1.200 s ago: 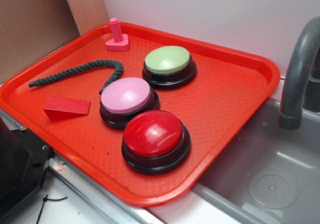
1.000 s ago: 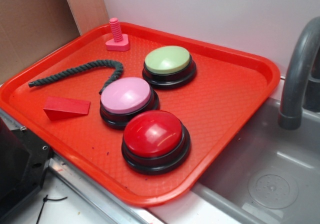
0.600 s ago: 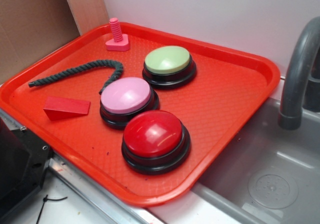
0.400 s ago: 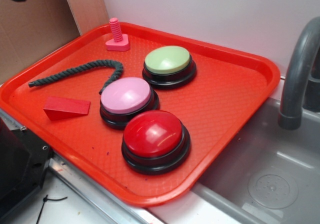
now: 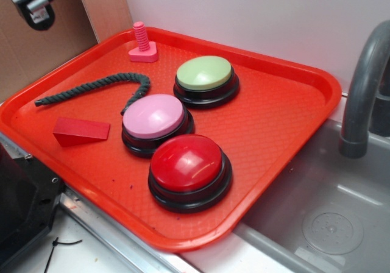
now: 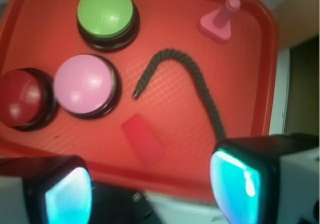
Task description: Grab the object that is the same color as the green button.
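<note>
Since ~1 s ago gripper [image 6: 150, 189] has dropped into the top-left corner of the ext view, hanging above the tray's [image 5: 292, 133] far-left rim; nothing on the tray shifted. Fingers [image 6: 235, 184] spread apart, holding nothing. Rope [image 5: 97, 87] lies flat on the tray left of centre, curved, one end just beside the pink button [image 5: 155, 117], other end near the left rim. Green button [image 5: 204, 75] sits behind the pink one, red button [image 5: 187, 163] in front. Red wedge [image 5: 79, 131] near the rope's front side, pink screw toy [image 5: 143, 44] at the back rim. Nothing lies on top of the rope. Sink [image 5: 329, 212] and faucet [image 5: 362, 90] to the right, well apart.
</note>
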Motion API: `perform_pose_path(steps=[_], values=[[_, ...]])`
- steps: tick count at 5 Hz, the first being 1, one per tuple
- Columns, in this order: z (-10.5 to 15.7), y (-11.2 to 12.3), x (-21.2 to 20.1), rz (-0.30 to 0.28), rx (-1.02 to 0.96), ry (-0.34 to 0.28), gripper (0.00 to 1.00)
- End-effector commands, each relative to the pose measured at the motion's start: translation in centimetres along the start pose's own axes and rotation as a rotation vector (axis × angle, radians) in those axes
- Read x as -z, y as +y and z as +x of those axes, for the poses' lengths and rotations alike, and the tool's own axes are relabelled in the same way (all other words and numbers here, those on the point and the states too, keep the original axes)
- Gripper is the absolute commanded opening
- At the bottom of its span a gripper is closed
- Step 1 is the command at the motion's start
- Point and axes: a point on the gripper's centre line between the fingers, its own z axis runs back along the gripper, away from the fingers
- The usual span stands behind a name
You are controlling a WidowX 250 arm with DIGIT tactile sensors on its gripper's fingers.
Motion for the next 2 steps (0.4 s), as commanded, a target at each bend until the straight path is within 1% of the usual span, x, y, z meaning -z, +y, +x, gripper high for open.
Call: perform_pose_path(steps=[1,2], values=[[1.4,5.0,5.2,-0.011,-0.012,-0.010,1.00],[2.5,6.5,8.3,0.011,-0.017,-0.003,1.00]])
